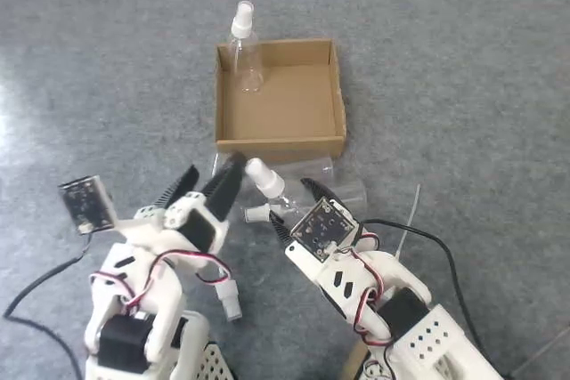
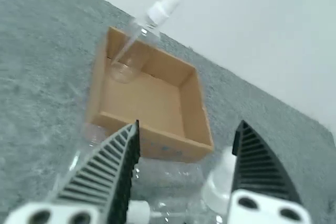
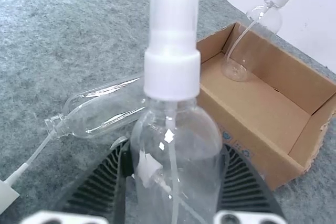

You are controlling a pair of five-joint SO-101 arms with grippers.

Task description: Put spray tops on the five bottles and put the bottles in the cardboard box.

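Item: clear plastic bottle [image 3: 173,145], spray top [image 3: 172,40] fitted. Pinched at its belly by the right claw [image 3: 172,153], just short of the cardboard box [image 1: 280,141], which sits toward the far edge of the bench [image 1: 463,86]. Likely light, thin-walled and slick: grip the belly gently, not the top. The left claw [image 2: 189,127]: spread, empty.

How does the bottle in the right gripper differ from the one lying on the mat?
The held bottle wears a white spray top; the lying bottle has a bare, open neck. The held bottle is clamped between the fingers of the right gripper, while the lying bottle rests on its side on the grey mat. Both are clear and outside the cardboard box.
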